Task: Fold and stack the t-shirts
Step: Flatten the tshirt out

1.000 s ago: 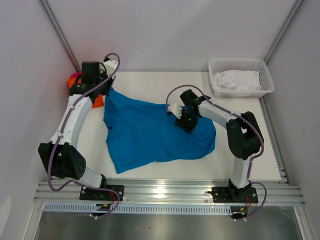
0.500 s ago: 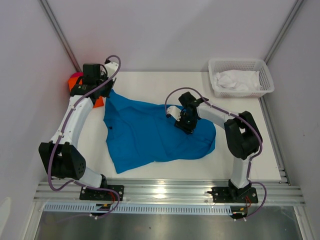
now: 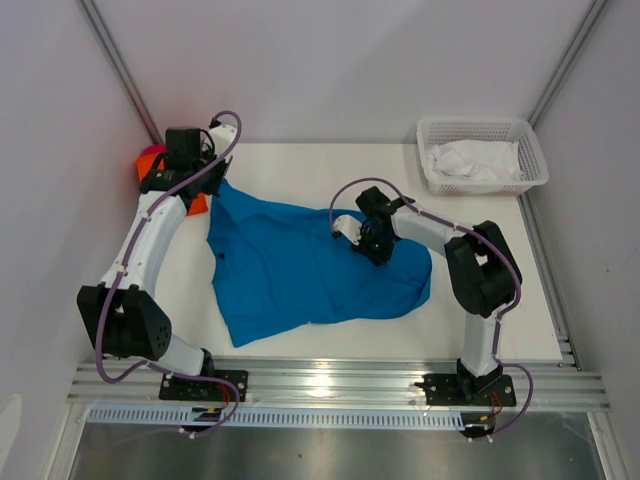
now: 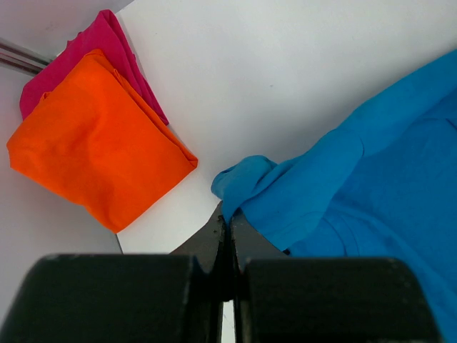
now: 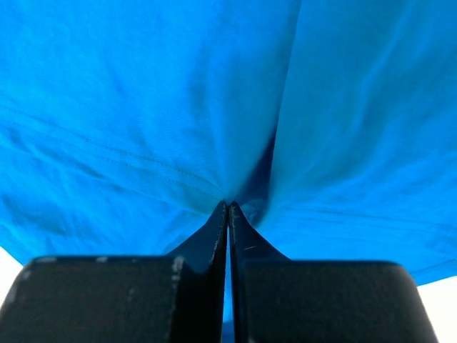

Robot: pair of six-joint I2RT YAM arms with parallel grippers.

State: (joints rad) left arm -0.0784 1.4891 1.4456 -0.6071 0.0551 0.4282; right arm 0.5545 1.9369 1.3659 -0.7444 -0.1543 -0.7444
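Observation:
A bright blue t-shirt (image 3: pixel 310 265) lies spread and wrinkled across the middle of the table. My left gripper (image 4: pixel 228 216) is shut on a bunched corner of it at the shirt's far left, seen from above as the left gripper (image 3: pixel 212 184). Just beside that corner lies the folded orange t-shirt (image 4: pixel 100 150) on top of the pinkish-red t-shirt (image 4: pixel 107 43). My right gripper (image 5: pixel 228 206) is shut on a pinched ridge of the blue t-shirt (image 5: pixel 143 107). From above, the right gripper (image 3: pixel 376 247) sits near the shirt's upper right part.
A white lattice basket (image 3: pixel 533 150) holding crumpled white cloth (image 3: pixel 468 160) stands at the back right corner. The orange t-shirt (image 3: pixel 196 203) and pinkish-red t-shirt (image 3: pixel 150 157) sit at the table's left edge against the wall. Aluminium rails run along the near edge.
The right gripper has closed from open onto a fold of the blue t-shirt and dipped slightly lower. The left arm has stayed where it was.

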